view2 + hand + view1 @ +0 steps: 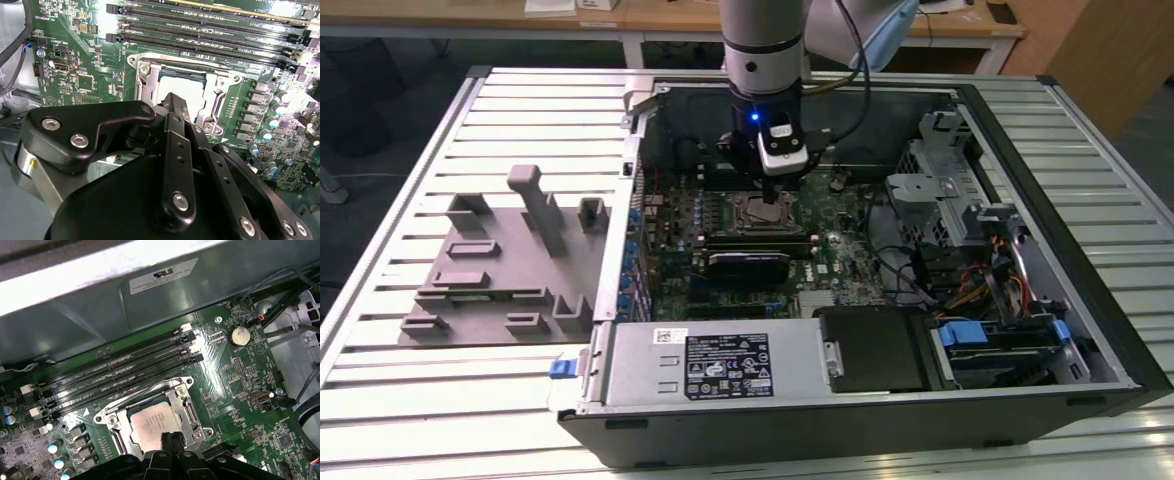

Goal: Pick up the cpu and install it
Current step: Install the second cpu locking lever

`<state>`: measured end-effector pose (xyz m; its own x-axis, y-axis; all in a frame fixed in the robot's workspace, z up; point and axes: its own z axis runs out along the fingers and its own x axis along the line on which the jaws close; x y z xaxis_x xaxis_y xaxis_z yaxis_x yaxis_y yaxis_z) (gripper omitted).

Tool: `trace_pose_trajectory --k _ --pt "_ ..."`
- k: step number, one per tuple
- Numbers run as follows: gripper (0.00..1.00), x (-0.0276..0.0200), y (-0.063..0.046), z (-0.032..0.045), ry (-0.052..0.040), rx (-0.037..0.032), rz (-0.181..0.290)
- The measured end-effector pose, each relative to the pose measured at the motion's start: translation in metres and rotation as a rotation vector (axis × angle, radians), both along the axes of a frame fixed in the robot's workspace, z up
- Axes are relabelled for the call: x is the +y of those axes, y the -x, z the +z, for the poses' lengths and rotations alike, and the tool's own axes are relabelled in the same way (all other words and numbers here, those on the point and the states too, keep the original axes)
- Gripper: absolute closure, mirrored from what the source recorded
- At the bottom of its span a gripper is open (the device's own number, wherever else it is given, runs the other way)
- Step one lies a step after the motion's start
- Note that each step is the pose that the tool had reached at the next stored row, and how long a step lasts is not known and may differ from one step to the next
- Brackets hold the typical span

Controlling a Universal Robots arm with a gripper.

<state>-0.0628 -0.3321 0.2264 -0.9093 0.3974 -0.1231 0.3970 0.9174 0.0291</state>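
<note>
I have the arm reaching down into the open computer case point(1067, 300), with the gripper point(781, 172) hanging just above the socket frame point(767, 212) on the motherboard point(841, 270). The cpu point(150, 423) already lies flat inside that frame: in the first wrist view its silvery top sits square within the metal surround, and in the second wrist view a pale corner of it point(177, 82) peeks out past the gripper's black fingers point(175, 107). Those fingers look drawn together with nothing between them, so I judge the gripper is closed and empty, its tips close over the chip's edge; whether they touch it I cannot tell.

By my reading the pick and the placing are done. The frame around the chip looks open, so any clamping down may be left, though I cannot be sure from here.

The case lies on its side on a slatted metal bench point(400, 400). Beside it, towards the exterior view's left, stands a grey moulded fixture block point(507, 270). Long memory slots point(120, 367) run next to the socket. Behind the bench I see wooden desks point(654, 15) and a dark floor.
</note>
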Motion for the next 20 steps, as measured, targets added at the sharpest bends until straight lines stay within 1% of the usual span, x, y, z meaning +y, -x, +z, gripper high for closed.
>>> trace_pose_trajectory --k 5,6,8,9,10,11,12,13,17,20 --pt "0.89 0.0000 0.0000 0.0000 0.0000 0.0001 0.000" --pt "0.89 -0.0001 -0.0001 -0.0001 0.0000 0.0033 0.000" --pt "0.89 -0.0001 -0.0003 -0.0002 -0.0001 0.0217 0.000" --pt "0.89 0.0000 -0.0008 -0.0003 -0.0001 0.0351 0.000" --pt "0.89 0.0000 -0.0016 -0.0004 -0.0001 0.0541 0.000" --pt "0.89 0.0000 -0.0023 -0.0005 -0.0001 0.0712 0.000" --pt "0.89 -0.0001 -0.0029 -0.0005 -0.0001 0.0850 0.000" --pt "0.89 -0.0001 -0.0032 -0.0005 -0.0001 0.0950 0.000" --pt "0.89 -0.0001 -0.0032 -0.0004 0.0000 0.0965 0.000" --pt "0.89 -0.0001 -0.0032 0.0036 -0.0002 0.0964 0.000"
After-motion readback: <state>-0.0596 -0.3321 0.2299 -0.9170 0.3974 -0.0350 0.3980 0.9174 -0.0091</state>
